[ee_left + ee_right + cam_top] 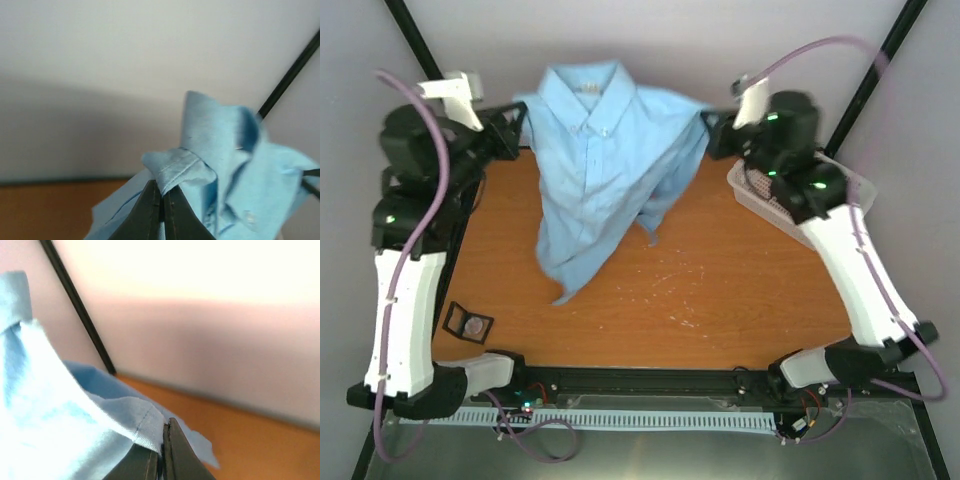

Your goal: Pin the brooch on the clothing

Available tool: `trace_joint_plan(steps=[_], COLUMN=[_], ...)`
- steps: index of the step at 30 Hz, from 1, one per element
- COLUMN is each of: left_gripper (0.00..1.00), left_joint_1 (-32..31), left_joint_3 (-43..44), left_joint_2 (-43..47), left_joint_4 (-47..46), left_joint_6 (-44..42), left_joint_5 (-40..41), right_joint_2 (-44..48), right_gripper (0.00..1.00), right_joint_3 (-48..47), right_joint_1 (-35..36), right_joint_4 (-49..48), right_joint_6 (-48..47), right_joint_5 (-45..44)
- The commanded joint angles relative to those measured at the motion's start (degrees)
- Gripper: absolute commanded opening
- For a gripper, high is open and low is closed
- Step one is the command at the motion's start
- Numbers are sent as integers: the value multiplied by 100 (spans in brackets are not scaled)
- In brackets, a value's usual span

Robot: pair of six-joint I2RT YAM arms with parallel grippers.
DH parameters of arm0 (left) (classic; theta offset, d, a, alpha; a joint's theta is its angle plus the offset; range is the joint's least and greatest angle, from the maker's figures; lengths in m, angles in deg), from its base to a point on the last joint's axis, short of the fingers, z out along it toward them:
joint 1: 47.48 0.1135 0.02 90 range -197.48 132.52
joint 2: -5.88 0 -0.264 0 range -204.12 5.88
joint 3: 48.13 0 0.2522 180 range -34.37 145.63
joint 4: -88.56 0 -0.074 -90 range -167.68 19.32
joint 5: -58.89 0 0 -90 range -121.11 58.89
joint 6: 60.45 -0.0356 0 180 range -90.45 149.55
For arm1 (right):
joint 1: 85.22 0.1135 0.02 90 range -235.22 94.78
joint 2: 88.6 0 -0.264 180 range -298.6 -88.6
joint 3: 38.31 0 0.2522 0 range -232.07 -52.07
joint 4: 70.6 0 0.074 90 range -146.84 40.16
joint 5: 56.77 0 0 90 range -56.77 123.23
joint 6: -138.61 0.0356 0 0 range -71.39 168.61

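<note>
- Clothing, a light blue collared shirt, is pinched at both shoulders and held spread along the far edge of the bench.
- The left gripper is closed tight on a fold of fabric at the shirt's right shoulder. In the left wrist view its dark fingers meet with a stitched seam of the clothing squeezed between the tips.
- The right gripper is likewise clamped on the other shoulder. In the right wrist view a hemmed edge of the clothing is caught where its fingers come together.
- Between the two grippers the collar stands upright and buttoned, facing the near edge.
- Below the collar the shirt hangs in folds, and its lower part drapes onto the bench, ending in a point towards the left of the middle.
- The brooch, a small round pale disc, lies in a small black square tray at the near left corner of the bench. It is well apart from the shirt and from both grippers.
- A white perforated basket sits at the far right corner, partly under the right arm.
- Black frame poles rise behind the bench on both sides.
</note>
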Motion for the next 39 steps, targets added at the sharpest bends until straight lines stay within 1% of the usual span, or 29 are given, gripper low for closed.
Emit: trace_joint_plan(steps=[1, 4, 7, 9, 11, 13, 16, 17, 18, 19, 21, 24, 26, 28, 29, 30, 31, 32, 33, 34, 35, 36, 37, 38, 39], left_gripper=[1, 1, 1, 1, 1, 1, 1, 1, 1, 1, 1, 1, 1, 2, 4, 1, 1, 4, 13, 14, 13, 15, 26, 47, 68], left_joint_1=[33, 33, 33, 33, 33, 33, 34, 33, 33, 33, 33, 33, 33, 86, 234, 399, 545, 633, 714, 832, 975, 1034, 1024, 1018, 1007], left_joint_3=[1204, 1771, 2068, 1950, 1740, 1691, 1809, 1826, 1816, 1791, 1746, 1437, 924, 563, 432, 349, 273, 186, 168, 220, 433, 766, 1292, 2144, 2593], left_joint_2=[248, 397, 590, 807, 1061, 1126, 1019, 977, 922, 848, 637, 212, -95, -560, -868, -1227, -1554, -1925, -2301, -2663, -3222, -3664, -4099, -4495, -4752], left_joint_4=[-425, -652, -792, -1042, -1373, -1538, -1536, -1499, -1417, -1265, -844, -235, -318, -343, -350, -327, -338, -419, -528, -694, -860, -935, -691, -266, 89], left_joint_6=[-230, -122, 179, 369, 528, 693, 781, 771, 726, 646, 558, 666, 353, 178, 137, 138, 169, 136, 130, 164, 189, 51, -81, -44, -18], left_joint_5=[-191, -756, -1216, -1502, -1678, -1751, -1816, -1742, -1581, -1275, -496, 1059, 1365, 1741, 1705, 1612, 1620, 1750, 1900, 1881, 1627, 1257, 1183, 1045, 899], right_joint_2=[385, 450, 352, 502, 773, 976, 1012, 1005, 999, 964, 831, 449, 209, -36, -211, -404, -614, -850, -1129, -1460, -1755, -2110, -2601, -2877, -3130], right_gripper=[3, 3, 3, 3, 3, 3, 3, 3, 3, 3, 3, 3, 3, 3, 3, 3, 3, 3, 3, 5, 19, 38, 49, 54, 59], right_joint_3=[-1644, -2544, -3495, -3534, -3248, -3126, -3089, -3020, -2928, -2856, -2835, -2561, -2098, -1438, -1131, -801, -531, -287, -136, -119, -147, -397, -845, -1299, -1712], right_joint_1=[6, 19, 32, 49, 54, 50, 53, 54, 48, 49, 46, 24, -23, -181, -299, -393, -574, -779, -968, -1079, -1143, -1193, -1206, -1206, -1205], right_joint_4=[599, 640, 1050, 1040, 630, 392, 380, 399, 440, 498, 727, 1027, 915, 542, 340, 116, -41, -296, -462, -551, -714, -606, -248, 185, 495], right_joint_6=[-584, -438, -94, 65, 285, 461, 727, 794, 842, 844, 783, 771, 696, 551, 473, 448, 584, 621, 715, 726, 589, 531, 522, 534, 525], right_joint_5=[-9, 961, 1788, 2146, 2336, 2376, 2292, 2216, 1959, 1657, 777, -443, -899, -1154, -1213, -1458, -1597, -1418, -1351, -1493, -1614, -1781, -1999, -2062, -2006])
